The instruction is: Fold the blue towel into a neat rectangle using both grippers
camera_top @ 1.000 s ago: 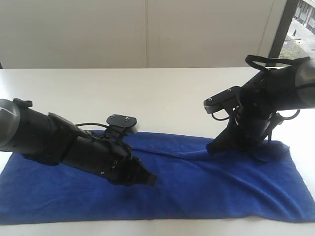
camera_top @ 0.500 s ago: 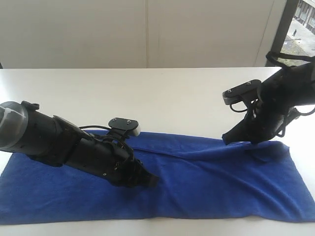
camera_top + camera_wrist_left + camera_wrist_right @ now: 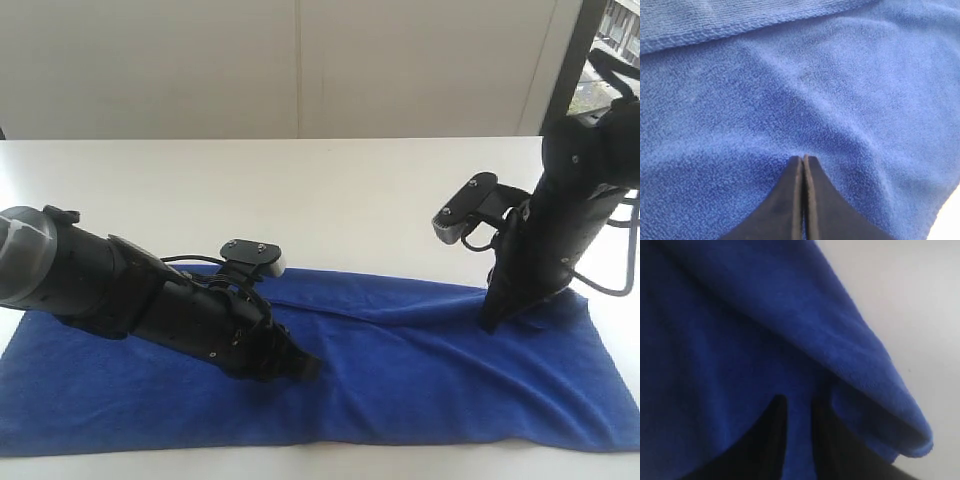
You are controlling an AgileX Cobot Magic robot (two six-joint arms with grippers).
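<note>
The work surface is a white table [image 3: 350,190], plain and matte, spanning the full width of the exterior view. Behind it stands a pale wall [image 3: 150,70] of flat panels, divided by a thin vertical seam [image 3: 298,70]. At upper right a dark window frame [image 3: 572,60] runs at a slant; the window [image 3: 618,35] beyond shows bright daylight outdoors. Light on the tabletop is soft and even.

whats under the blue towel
The white table runs out from beneath the blue towel on all visible sides. Whether anything else lies under it cannot be seen; the cloth covers it.
</note>
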